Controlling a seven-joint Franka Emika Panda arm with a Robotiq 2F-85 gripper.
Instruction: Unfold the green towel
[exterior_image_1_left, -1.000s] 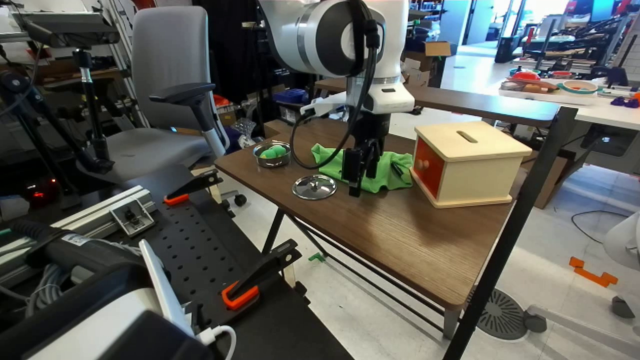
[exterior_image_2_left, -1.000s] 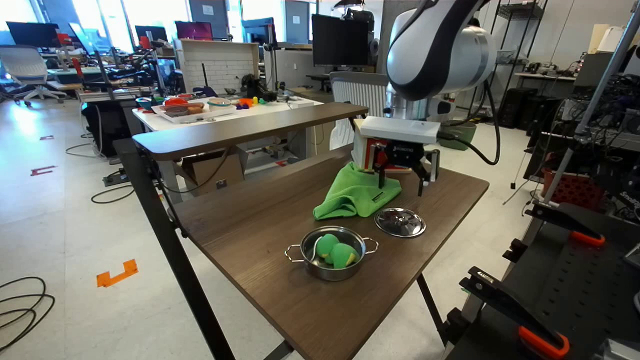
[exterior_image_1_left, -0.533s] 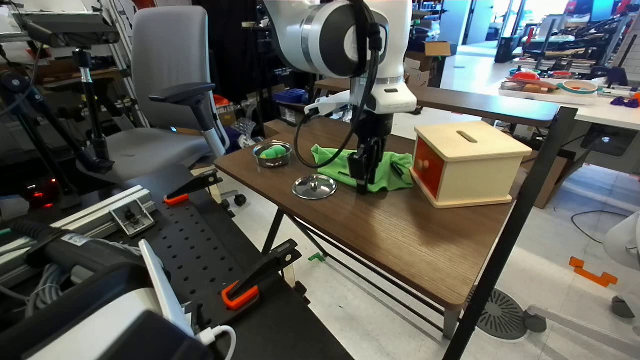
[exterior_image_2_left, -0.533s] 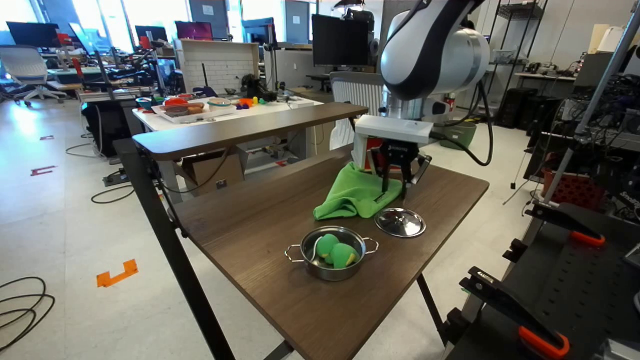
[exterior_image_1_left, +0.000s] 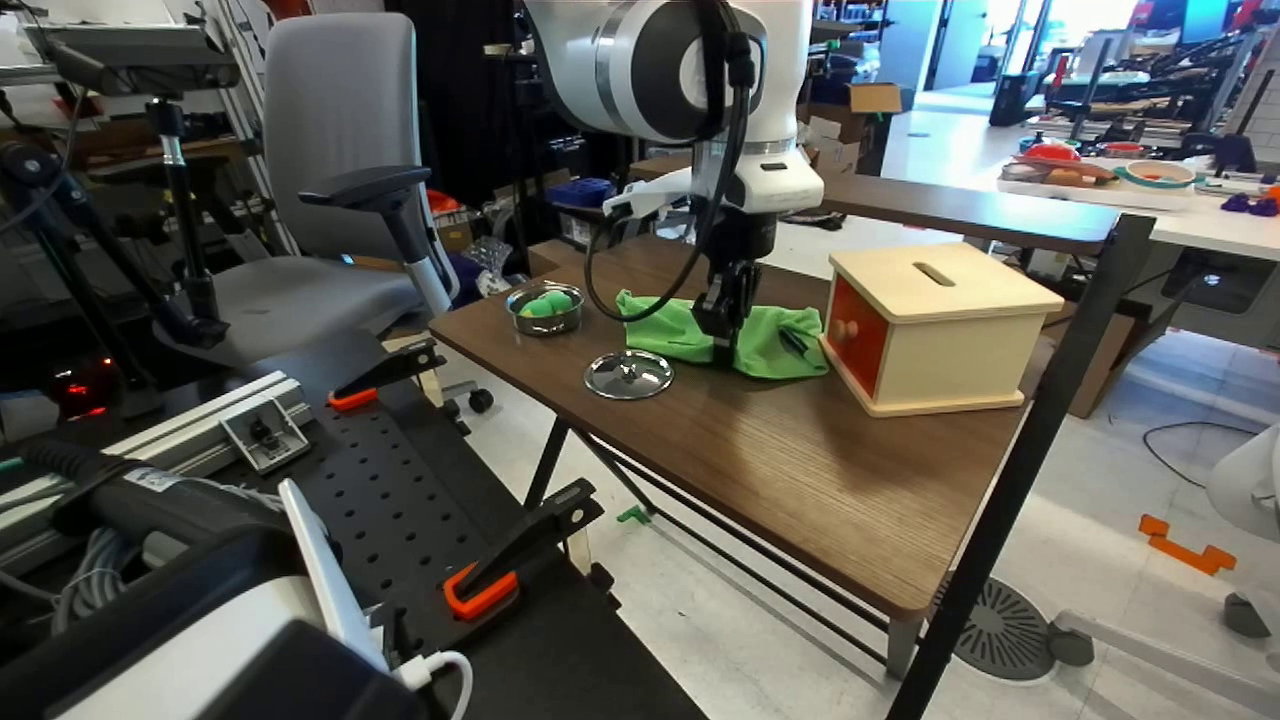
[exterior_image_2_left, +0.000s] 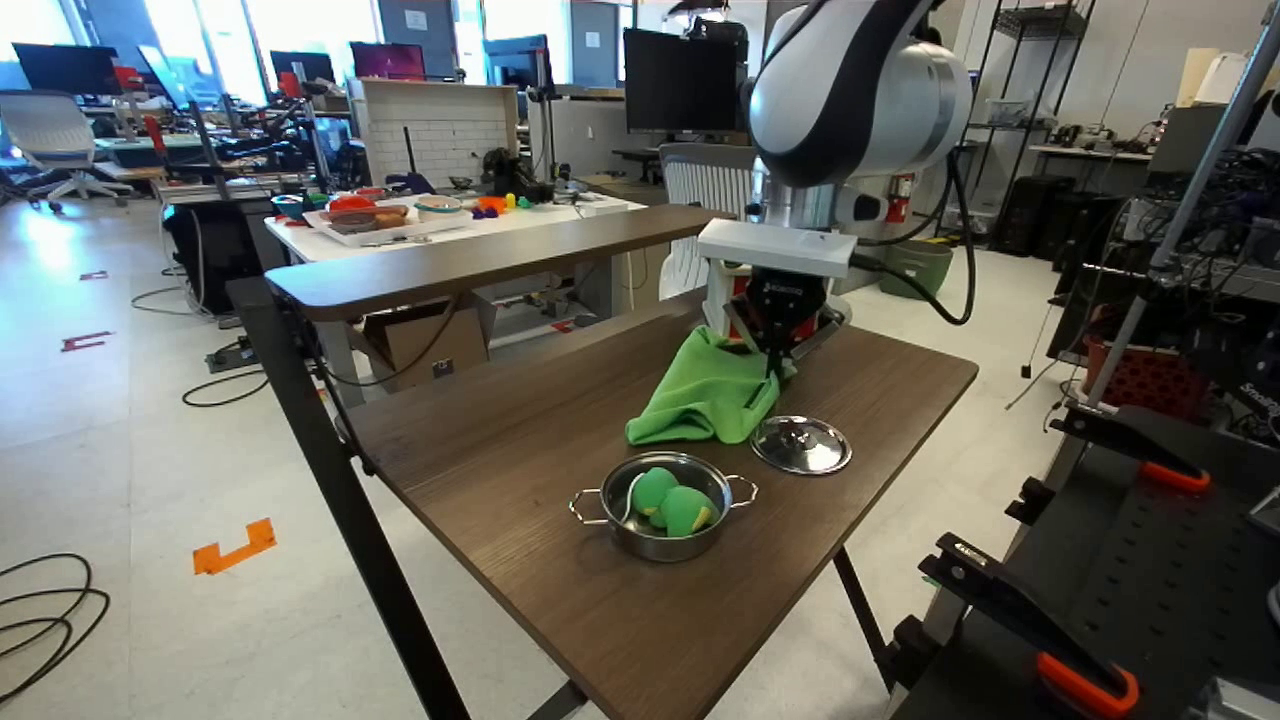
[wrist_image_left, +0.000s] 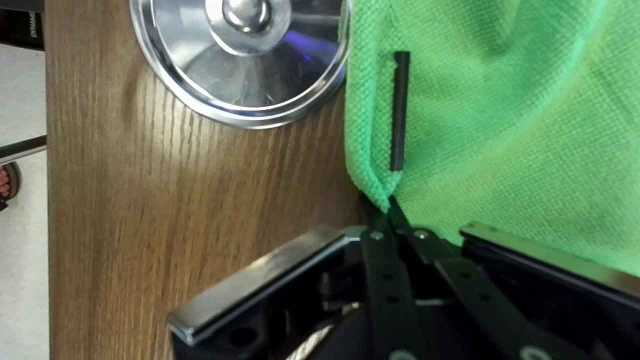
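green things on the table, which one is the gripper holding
The green towel: its edge is pinched in the gripper, while the green pieces sit in the metal pot.

This was a robotics lab with something of the workshop about it. A jointed arm reached over the counter, and near it a holed black board carried clamps and a metal rail. Monitors and a wire rack stood farther back in the big open room. Orange tape lay on the pale floor, and an office chair stood near the counter.
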